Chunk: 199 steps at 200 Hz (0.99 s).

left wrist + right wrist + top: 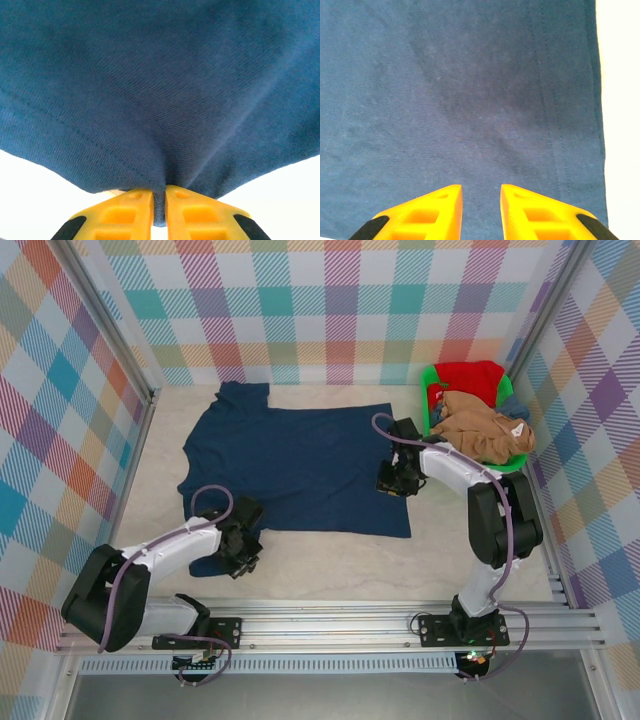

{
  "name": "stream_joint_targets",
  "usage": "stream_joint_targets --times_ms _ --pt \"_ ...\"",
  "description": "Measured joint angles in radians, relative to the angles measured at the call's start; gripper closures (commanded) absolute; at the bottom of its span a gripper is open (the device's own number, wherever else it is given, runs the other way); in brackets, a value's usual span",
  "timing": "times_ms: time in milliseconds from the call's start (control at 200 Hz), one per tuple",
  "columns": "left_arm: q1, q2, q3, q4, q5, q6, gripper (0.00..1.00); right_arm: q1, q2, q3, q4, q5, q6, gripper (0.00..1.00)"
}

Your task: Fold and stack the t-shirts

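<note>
Left claw (159, 202) pinches edge of dark navy cloth t-shirt (160, 90), soft, limp; right claw (481, 207) narrowly parted, empty; stitched hem rightward, good hold.

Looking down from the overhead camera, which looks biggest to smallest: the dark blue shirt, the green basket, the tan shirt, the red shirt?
1. dark blue shirt, spread flat.
2. green basket.
3. tan shirt, then red shirt: both are bunched in the basket and the tan one's visible patch is larger.
</note>
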Motion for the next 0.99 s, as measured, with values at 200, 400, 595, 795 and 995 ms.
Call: stream_joint_targets --times_ms 200,400,595,795,995 --pt "-0.091 -0.007 -0.003 0.010 0.015 -0.101 0.86 -0.007 -0.014 -0.042 -0.004 0.016 -0.004 0.73" --pt "-0.131 -0.019 -0.014 0.032 0.013 -0.171 0.85 -0.026 -0.047 -0.098 -0.008 0.030 -0.007 0.73" --pt "-0.159 -0.035 0.001 0.028 -0.008 -0.178 0.57 -0.045 -0.088 -0.131 -0.013 0.041 -0.011 0.70" --pt "-0.167 -0.177 0.075 -0.046 -0.049 -0.135 0.54 -0.083 -0.192 -0.248 -0.015 0.032 0.001 0.69" --pt "-0.145 -0.319 0.072 -0.262 -0.119 -0.109 0.56 -0.138 -0.254 -0.342 -0.015 -0.018 0.028 0.63"
